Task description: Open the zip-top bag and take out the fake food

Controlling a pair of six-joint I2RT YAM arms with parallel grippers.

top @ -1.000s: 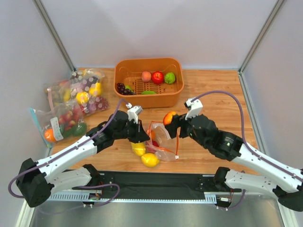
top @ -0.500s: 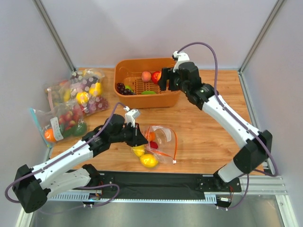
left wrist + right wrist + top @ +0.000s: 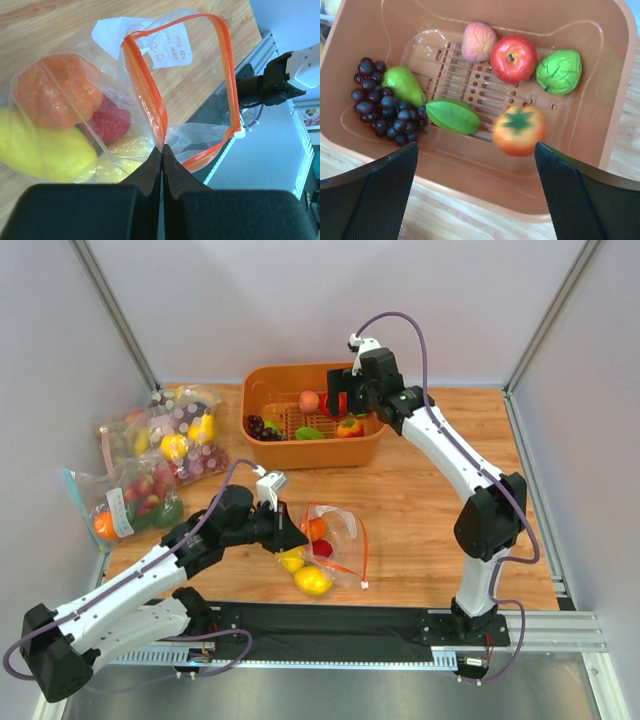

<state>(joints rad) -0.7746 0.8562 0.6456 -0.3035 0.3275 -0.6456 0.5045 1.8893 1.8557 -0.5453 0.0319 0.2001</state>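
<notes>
now, left gripper [image 3: 161, 150] pinching the zip-top bag [image 3: 172, 47] at its open orange rim, right gripper [image 3: 475, 152] spread over the basket [image 3: 602, 75]

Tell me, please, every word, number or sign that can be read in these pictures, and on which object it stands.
On the zip-top bag, the white label: a few printed lines, upside down, not clear enough to quote.
On the blue-zipped bag, the paper tag: too small to read.
I see no other text.
</notes>
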